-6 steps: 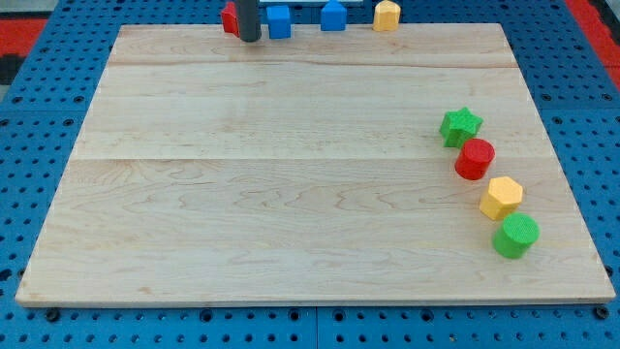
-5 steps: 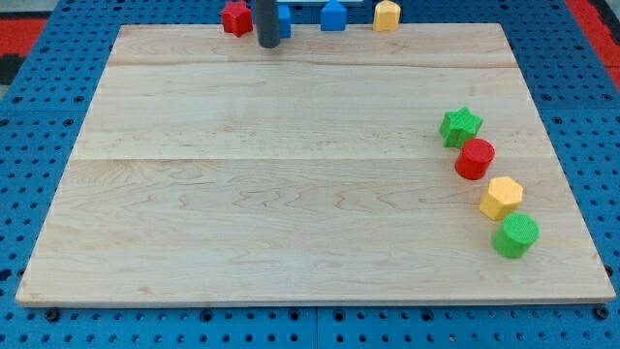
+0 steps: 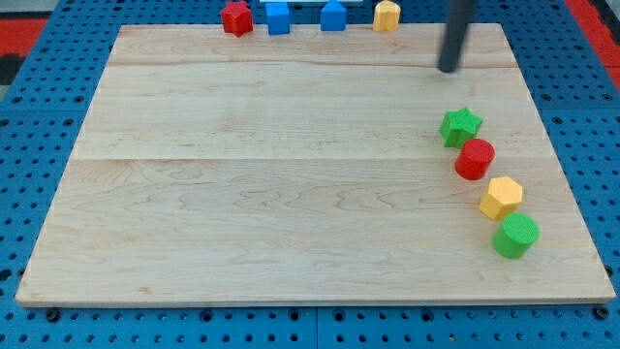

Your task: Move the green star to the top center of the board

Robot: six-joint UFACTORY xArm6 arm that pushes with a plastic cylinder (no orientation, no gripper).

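Observation:
The green star lies near the board's right edge, at about mid height. My tip is on the board above the star, a little to its left, with a clear gap between them. The rod rises from the tip to the view's top edge. A red cylinder touches the star's lower right side.
A yellow hexagonal block and a green cylinder continue the row below the red cylinder. Along the board's top edge stand a red block, two blue blocks and a yellow block.
My tip has moved far to the right and slightly down, from the top edge by the red and blue blocks to a spot above the green star. No block has moved.

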